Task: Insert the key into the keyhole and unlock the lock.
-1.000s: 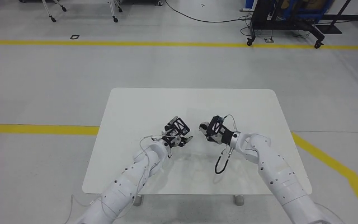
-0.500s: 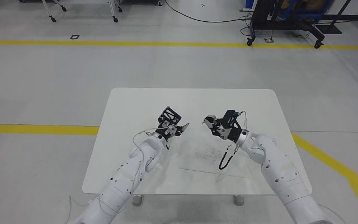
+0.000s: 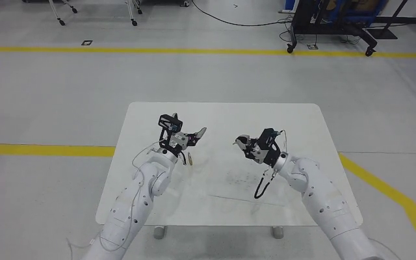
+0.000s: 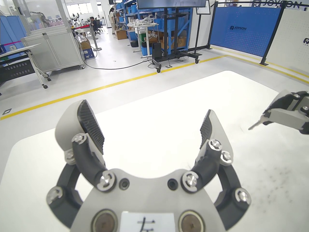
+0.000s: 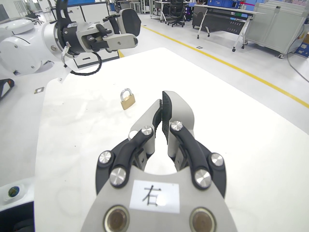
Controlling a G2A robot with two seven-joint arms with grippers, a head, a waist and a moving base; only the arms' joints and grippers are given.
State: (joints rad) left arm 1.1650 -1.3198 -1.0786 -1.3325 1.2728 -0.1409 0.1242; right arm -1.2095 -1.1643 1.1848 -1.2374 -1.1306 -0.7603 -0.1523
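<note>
A small brass padlock (image 5: 127,99) with a silver shackle lies on the white table (image 3: 292,123), also seen as a small yellowish thing, the padlock (image 3: 191,158), in the top view. My left gripper (image 4: 147,112) hangs open in the air above and beside it with nothing between its ribbed pads (image 4: 91,124). My right gripper (image 5: 161,97) is shut; in the left wrist view the thin silver key (image 4: 254,124) sticks out of the right gripper (image 4: 265,119). The two grippers, left gripper (image 3: 192,136) and right gripper (image 3: 239,141), face each other a short way apart.
The table edges run well away on all sides of the padlock. A black cable (image 3: 260,185) loops off the right forearm above the table. Floor with yellow lines (image 3: 208,50) surrounds the table; racks and carts stand far off.
My left gripper has swung away from the right gripper, to the left and back, and stands open. The padlock now lies on the table. The right gripper shifted slightly right.
</note>
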